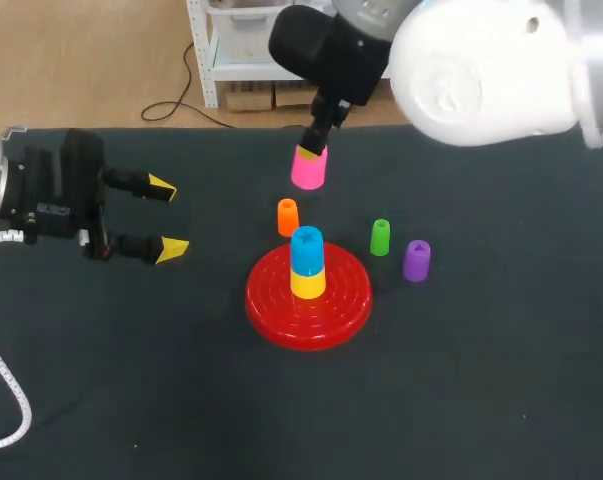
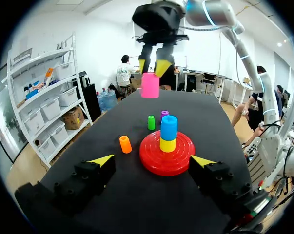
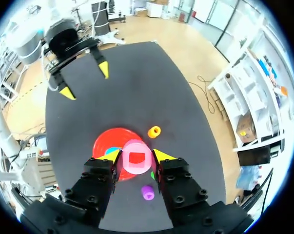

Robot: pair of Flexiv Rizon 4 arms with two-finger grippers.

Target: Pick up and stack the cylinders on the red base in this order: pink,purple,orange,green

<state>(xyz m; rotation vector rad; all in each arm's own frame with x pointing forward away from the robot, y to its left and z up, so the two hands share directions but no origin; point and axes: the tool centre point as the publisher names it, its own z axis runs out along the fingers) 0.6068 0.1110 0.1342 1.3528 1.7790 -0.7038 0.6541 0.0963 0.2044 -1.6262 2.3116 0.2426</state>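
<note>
Closest to the head camera is the white bulk of the right arm (image 1: 491, 70), whose right gripper (image 1: 314, 148) is clamped on the pink cylinder (image 1: 308, 170), held lifted off the table (image 1: 481, 400) beyond the orange cylinder (image 1: 288, 216). The red base (image 1: 276, 318) carries a yellow cylinder (image 1: 307, 284) with a blue cylinder (image 1: 306, 248) on top, while the green cylinder (image 1: 380, 237) and purple cylinder (image 1: 416, 260) stand upright just beside the base. Well apart at the table's left, the left gripper (image 1: 168, 218) hovers with its fingers spread wide around nothing.
</note>
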